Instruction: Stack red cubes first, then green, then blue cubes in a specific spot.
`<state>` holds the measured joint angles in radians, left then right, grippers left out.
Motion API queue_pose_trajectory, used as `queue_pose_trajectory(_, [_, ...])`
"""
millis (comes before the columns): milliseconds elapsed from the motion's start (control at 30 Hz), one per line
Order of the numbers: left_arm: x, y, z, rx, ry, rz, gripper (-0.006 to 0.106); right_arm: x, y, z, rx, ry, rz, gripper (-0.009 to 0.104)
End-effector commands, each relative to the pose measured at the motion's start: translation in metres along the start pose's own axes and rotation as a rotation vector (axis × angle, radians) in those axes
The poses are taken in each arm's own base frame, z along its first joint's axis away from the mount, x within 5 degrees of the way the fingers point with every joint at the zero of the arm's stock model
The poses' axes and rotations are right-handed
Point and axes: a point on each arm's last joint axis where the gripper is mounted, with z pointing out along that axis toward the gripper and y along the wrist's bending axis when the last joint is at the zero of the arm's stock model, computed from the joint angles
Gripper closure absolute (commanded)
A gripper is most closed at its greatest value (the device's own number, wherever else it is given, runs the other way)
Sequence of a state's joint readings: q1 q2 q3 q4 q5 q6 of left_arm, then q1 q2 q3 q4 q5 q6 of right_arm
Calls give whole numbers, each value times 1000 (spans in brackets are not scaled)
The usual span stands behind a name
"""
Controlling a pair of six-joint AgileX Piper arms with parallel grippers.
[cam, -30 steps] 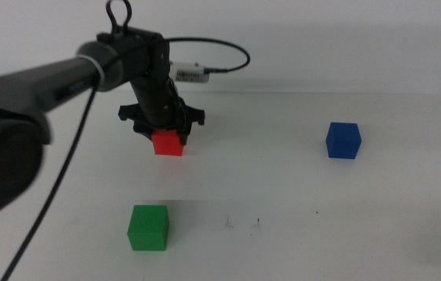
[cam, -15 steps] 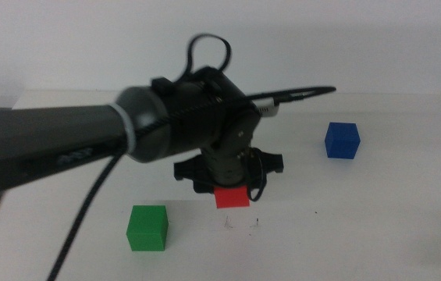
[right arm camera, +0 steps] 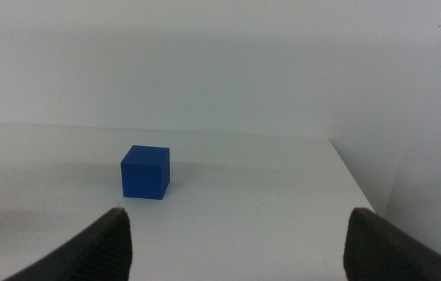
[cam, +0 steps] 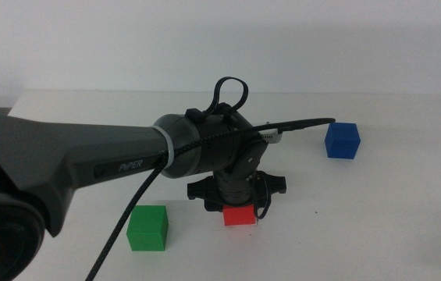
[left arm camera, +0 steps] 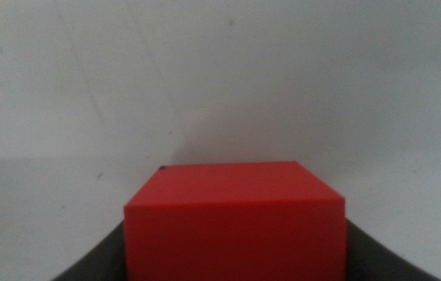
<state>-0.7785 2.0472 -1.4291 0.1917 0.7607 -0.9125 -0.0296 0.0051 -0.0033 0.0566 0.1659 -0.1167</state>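
My left gripper point(cam: 237, 204) is shut on the red cube point(cam: 240, 215) and holds it low at the front middle of the white table, right at the tabletop. In the left wrist view the red cube point(left arm camera: 234, 218) fills the space between the two dark jaws. The marked spot's specks are hidden under the gripper and cube. The green cube point(cam: 147, 228) sits on the table to the left of it. The blue cube point(cam: 343, 140) sits at the back right; it also shows in the right wrist view point(right arm camera: 145, 172). My right gripper point(right arm camera: 236, 242) is open and empty, out of the middle view.
The left arm point(cam: 87, 164) and its black cable point(cam: 298, 123) stretch across the left and middle of the table. The table's right edge point(right arm camera: 357, 187) lies beyond the blue cube.
My left gripper has carried the red cube from the back left to the front middle and lowered it over the specks. Green and blue cubes have not moved.
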Motion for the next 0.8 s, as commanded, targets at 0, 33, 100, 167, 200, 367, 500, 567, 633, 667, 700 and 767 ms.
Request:
queue_pose_trajectory(0, [-3, -4, -3, 40, -20, 6, 78, 0, 0, 0, 3, -9, -14, 2])
queue_pose_trajectory(33, [-3, -5, -2, 43, -18, 10, 78, 0, 0, 0, 3, -9, -14, 2])
queue_pose_trajectory(100, [-2, -6, 1, 50, -5, 11, 78, 0, 0, 0, 3, -9, -14, 2])
queue_pose_trajectory(167, [-1, -6, 5, 45, 5, 19, 78, 0, 0, 0, 3, -9, -14, 2])
queue_pose_trajectory(200, [0, -6, 7, 42, 5, 27, 78, 0, 0, 0, 3, -9, -14, 2])
queue_pose_trajectory(367, [0, -6, 8, 40, 8, 47, 72, 0, 0, 0, 3, -9, -14, 2])
queue_pose_trajectory(500, [-1, -6, 8, 46, 2, 55, 31, 0, 0, 0, 3, -9, -14, 2])
queue_pose_trajectory(567, [-1, -7, 8, 48, 0, 70, 18, 0, 0, 0, 3, -9, -14, 2])
queue_pose_trajectory(633, [-2, -7, 3, 48, -4, 81, 6, 0, 0, 0, 3, -9, -14, 2])
queue_pose_trajectory(667, [-4, -7, -3, 48, -8, 92, 7, 0, 0, 0, 3, -9, -14, 2])
queue_pose_trajectory(700, [-7, -8, -12, 52, -16, 110, 7, 0, 0, 0, 3, -9, -14, 2])
queue_pose_trajectory(767, [-12, -9, -35, 66, -40, 149, 7, 0, 0, 0, 3, -9, -14, 2])
